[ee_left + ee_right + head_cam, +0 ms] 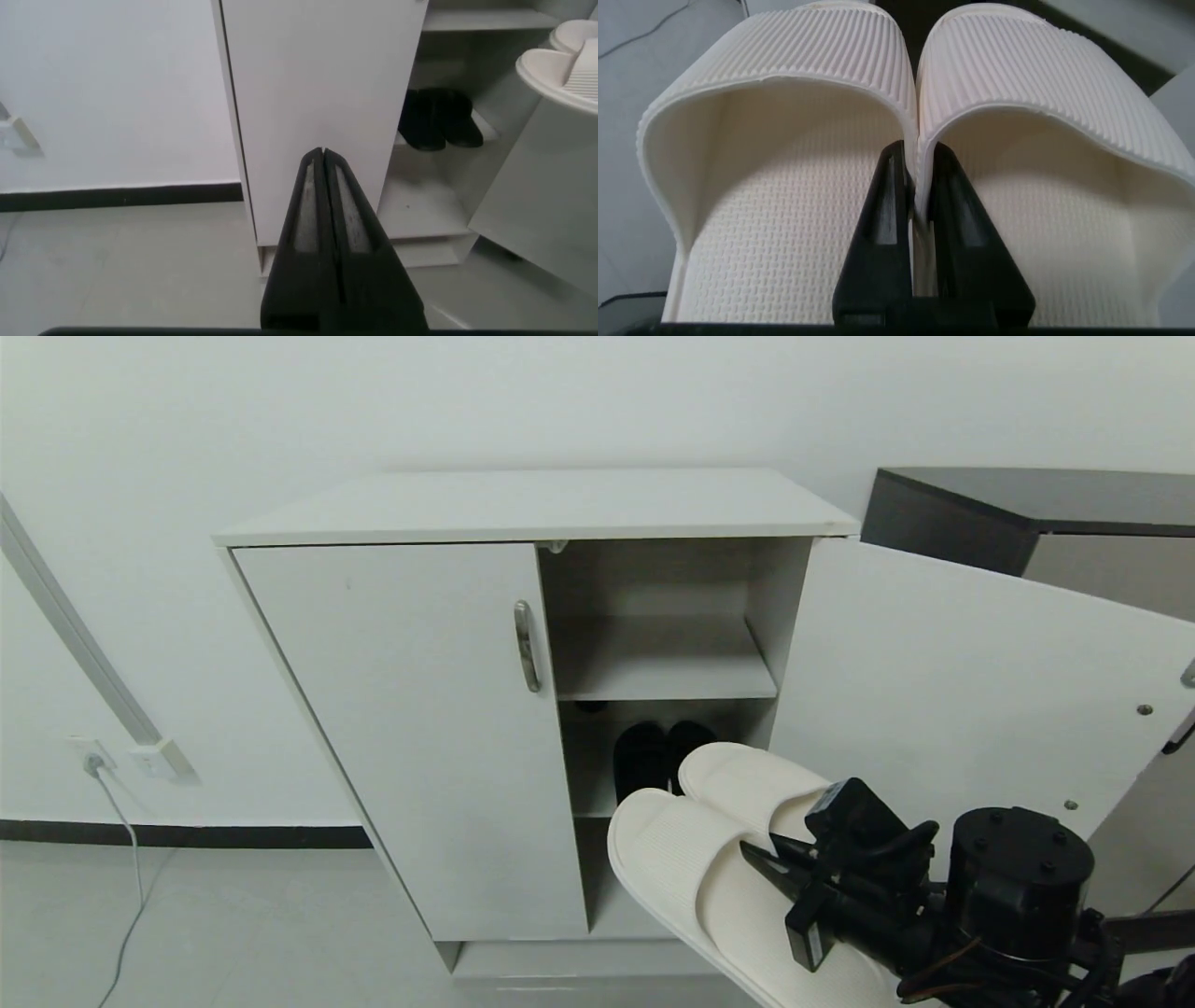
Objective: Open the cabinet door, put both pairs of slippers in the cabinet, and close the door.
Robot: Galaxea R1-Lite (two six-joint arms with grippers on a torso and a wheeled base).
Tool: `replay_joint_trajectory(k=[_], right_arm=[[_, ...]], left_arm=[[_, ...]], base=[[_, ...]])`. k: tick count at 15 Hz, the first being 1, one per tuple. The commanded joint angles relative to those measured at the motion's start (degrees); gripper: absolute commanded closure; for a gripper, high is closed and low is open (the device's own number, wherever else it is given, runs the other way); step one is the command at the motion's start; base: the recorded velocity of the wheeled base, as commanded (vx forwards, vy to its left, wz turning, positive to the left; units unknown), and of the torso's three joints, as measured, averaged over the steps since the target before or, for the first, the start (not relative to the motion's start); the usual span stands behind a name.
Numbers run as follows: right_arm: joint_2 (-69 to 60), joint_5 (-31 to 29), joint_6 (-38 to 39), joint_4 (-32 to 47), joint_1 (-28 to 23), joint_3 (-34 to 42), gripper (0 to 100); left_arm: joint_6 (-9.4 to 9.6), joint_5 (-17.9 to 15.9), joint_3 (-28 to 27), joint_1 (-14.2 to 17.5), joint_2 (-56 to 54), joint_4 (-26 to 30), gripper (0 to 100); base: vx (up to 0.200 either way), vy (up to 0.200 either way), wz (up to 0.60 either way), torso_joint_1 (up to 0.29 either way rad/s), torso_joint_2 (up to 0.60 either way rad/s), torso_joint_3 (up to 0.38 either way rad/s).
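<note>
The white cabinet (401, 737) stands against the wall with its right door (962, 691) swung open and its left door shut. A pair of black slippers (651, 756) rests on the middle shelf inside; in the left wrist view the black slippers (439, 119) sit in the same spot. My right gripper (761, 861) is shut on the inner edges of a pair of white slippers (709, 831), held in the air in front of the opening, toes toward the shelves. Up close, the right gripper (917, 163) pinches the white slippers (785, 187) together. My left gripper (322, 159) is shut and empty, facing the closed left door.
The open right door juts out toward me on the right. A dark table (1027, 513) stands behind it. The upper shelf (663, 663) and the bottom shelf (420, 205) are bare. A wall socket with a cable (93, 765) sits low on the left wall, above open floor.
</note>
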Motion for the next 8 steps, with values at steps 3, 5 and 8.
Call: replay_joint_trajectory(k=[3,5,8], right_arm=[[0.3,0.0,0.0,-0.7,1.1,-0.1,100],[0.7,0.0,0.0,-1.0,1.7,-0.3,100],[1.3,0.0,0.1,-1.0,1.7,-0.1,100]], left_arm=[[0.0,0.1,0.0,0.0,0.0,0.0,100],[0.0,0.1,0.0,0.0,0.0,0.0,100],[0.26,-0.1,0.0,0.0,0.0,0.1,100]], base=[[0.0,0.0,0.0,-0.032,0.44,0.393],[0.0,0.0,0.0,-0.005,0.41,0.398],[0.0,0.0,0.0,0.005,0.14,0.142]])
